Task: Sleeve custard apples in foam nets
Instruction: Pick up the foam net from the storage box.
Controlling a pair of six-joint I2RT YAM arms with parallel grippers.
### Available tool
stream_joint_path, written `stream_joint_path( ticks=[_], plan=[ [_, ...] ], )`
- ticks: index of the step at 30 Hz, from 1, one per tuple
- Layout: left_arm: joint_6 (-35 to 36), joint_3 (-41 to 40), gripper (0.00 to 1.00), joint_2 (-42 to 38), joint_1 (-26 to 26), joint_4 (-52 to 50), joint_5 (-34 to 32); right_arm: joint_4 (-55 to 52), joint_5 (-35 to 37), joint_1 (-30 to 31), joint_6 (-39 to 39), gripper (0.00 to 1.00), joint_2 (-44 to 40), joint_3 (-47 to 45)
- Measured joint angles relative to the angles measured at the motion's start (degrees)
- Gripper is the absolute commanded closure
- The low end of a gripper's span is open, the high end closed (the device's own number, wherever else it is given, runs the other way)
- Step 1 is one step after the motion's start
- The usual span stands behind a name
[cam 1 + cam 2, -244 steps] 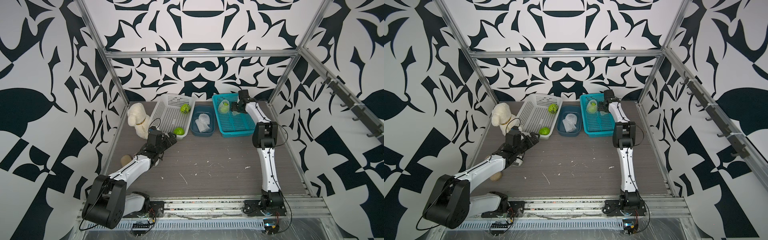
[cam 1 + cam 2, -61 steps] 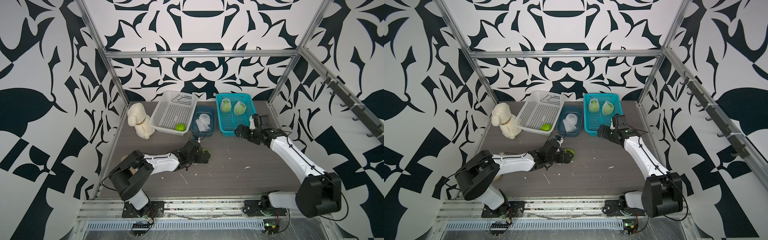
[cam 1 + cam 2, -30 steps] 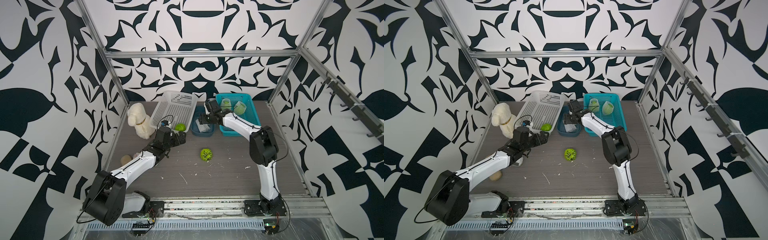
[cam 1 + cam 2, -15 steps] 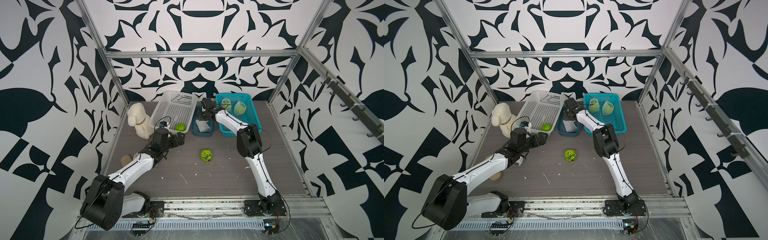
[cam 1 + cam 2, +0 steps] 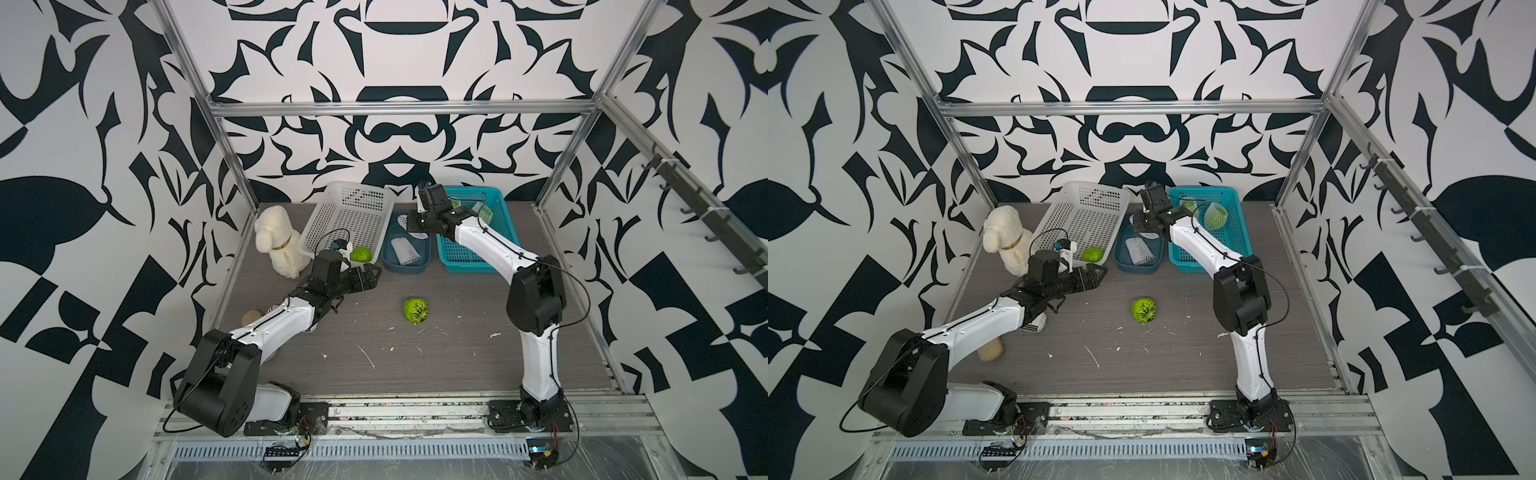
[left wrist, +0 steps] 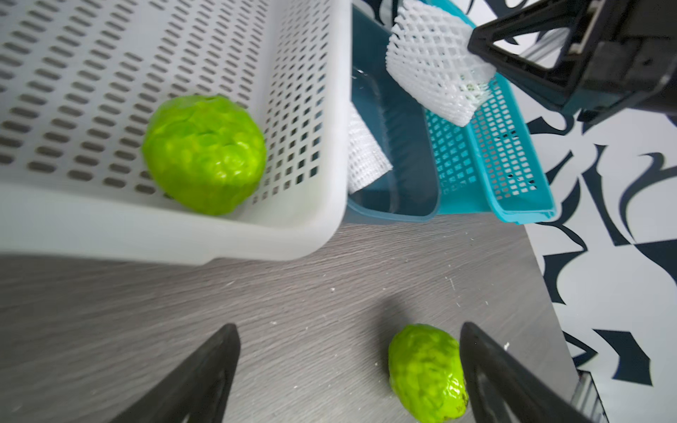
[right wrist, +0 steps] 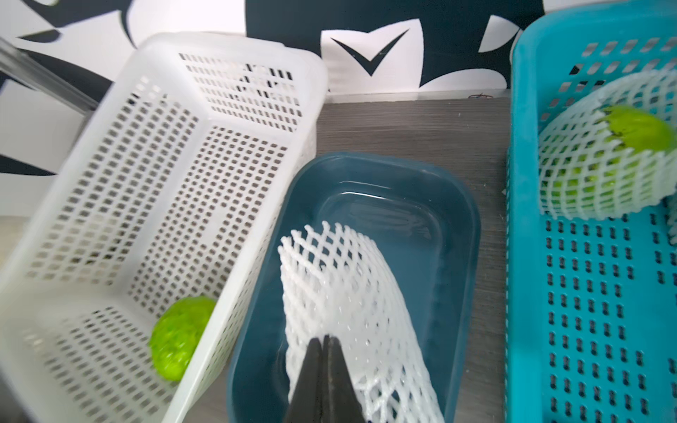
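One bumpy, bright green custard apple (image 5: 415,310) lies bare on the open desk (image 5: 457,365), its dark-marked end showing in both top views. A second (image 5: 360,254) sits bare in the near corner of the white basket (image 5: 361,187). Two more rest at the far end of the teal basket (image 5: 469,253), each wrapped in white diamond mesh (image 5: 1214,215). In the dark blue tray (image 5: 405,271) one loose foam net (image 5: 405,249) lies flat, while another (image 7: 351,293) hangs, pinched at its edge in the closed jaws of the right gripper (image 7: 324,342).
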Motion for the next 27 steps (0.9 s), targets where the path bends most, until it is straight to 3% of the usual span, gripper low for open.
stream_joint_path(
  ticks=[10, 14, 20, 27],
  plan=[
    [2.6, 5.3, 0.05, 1.9, 0.0, 0.3, 1.4, -2.3, -19.0, -3.0, -4.8, 1.0, -16.5, -15.1],
    [3.0, 6.1, 0.06, 3.0, 0.0, 0.6, 3.8, -3.7, -23.2, -4.0, -6.0, 1.0, -22.2, -17.9],
    [2.6, 7.0, 0.09, 4.8, -0.8, 3.2, 10.2, -2.0, -22.4, -4.0, -0.7, 1.0, -27.4, -24.3],
    [4.6, 8.2, 0.09, 5.0, -8.5, 3.5, 6.8, 5.0, -14.6, -2.3, 11.9, 1.0, -28.8, -33.9]
  ],
)
